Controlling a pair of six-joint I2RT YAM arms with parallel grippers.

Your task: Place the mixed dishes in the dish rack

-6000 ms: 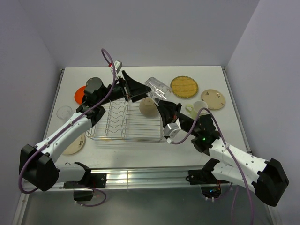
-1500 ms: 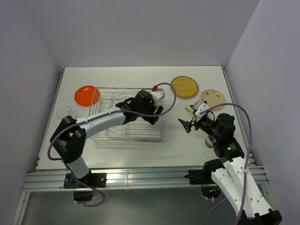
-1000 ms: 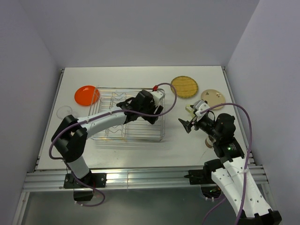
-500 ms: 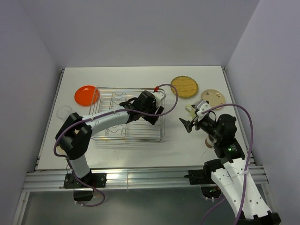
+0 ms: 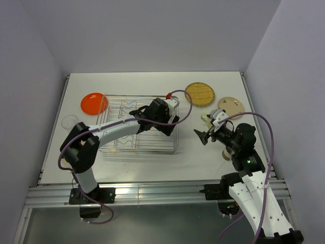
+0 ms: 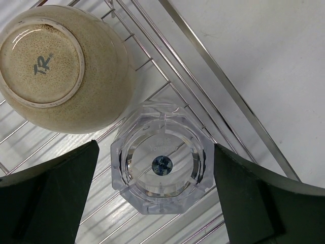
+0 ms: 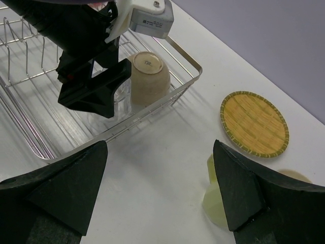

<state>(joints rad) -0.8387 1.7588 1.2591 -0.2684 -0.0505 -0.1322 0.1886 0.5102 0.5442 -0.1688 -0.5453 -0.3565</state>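
The silver wire dish rack (image 5: 137, 151) lies mid-table. In the left wrist view a clear plastic cup (image 6: 162, 170) stands upside down on the rack's wires (image 6: 228, 84), next to an upturned beige bowl (image 6: 61, 66). My left gripper (image 6: 156, 147) is open around the cup, with a gap on each side. My right gripper (image 7: 160, 188) hangs open over bare table right of the rack, holding nothing. A pale green mug (image 7: 216, 203) sits just by its right finger. The yellow woven plate (image 7: 254, 123) lies beyond the mug.
An orange plate (image 5: 93, 102) lies at the rack's far left corner, and a small clear round thing (image 5: 69, 121) sits near the table's left edge. A tan plate (image 5: 231, 105) lies at the right, beside the yellow woven plate (image 5: 199, 93).
My left gripper's jaws have spread wider and come off the clear cup, which stays in the rack. The right arm has moved down and sideways, and its gripper has opened.
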